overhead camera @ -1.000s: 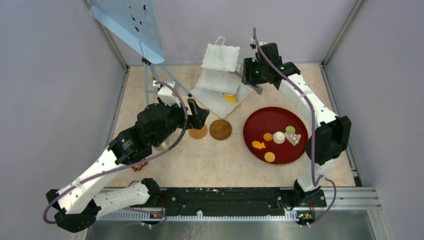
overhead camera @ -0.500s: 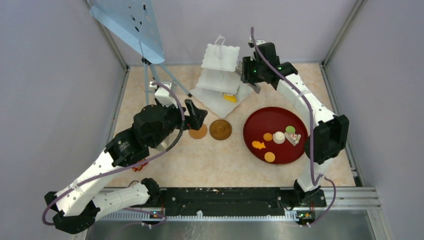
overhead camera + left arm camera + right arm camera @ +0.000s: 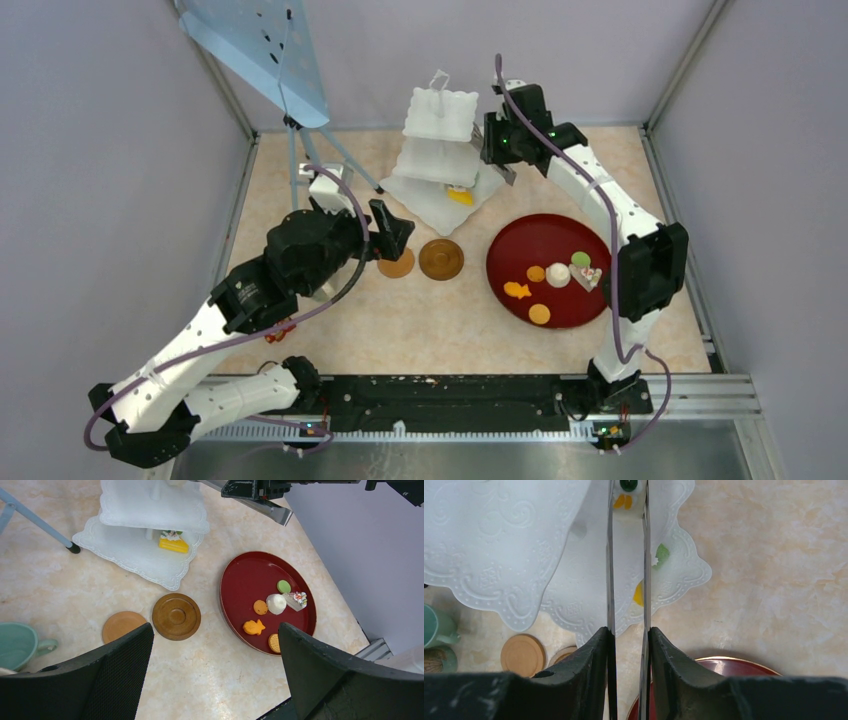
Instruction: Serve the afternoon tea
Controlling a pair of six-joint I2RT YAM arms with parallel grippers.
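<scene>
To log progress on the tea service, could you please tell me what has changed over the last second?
The right gripper, shut on the long metal tongs, drifted slightly toward the back wall beside the white tiered stand. The open left gripper shifted slightly left. The right gripper squeezed the tongs around a small cake. The small toy sweets on the dark-red round tray, the two brown coasters and the yellow cake wedge stayed put.

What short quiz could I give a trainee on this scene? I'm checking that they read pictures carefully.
1. True or false: the orange fish lies on the red tray.
2. The right pincer grips: A) metal tongs B) a spoon C) a teapot.
3. How many wooden coasters lie between the teal cup and the red tray?
Key: 1 true; 2 A; 3 two.
</scene>
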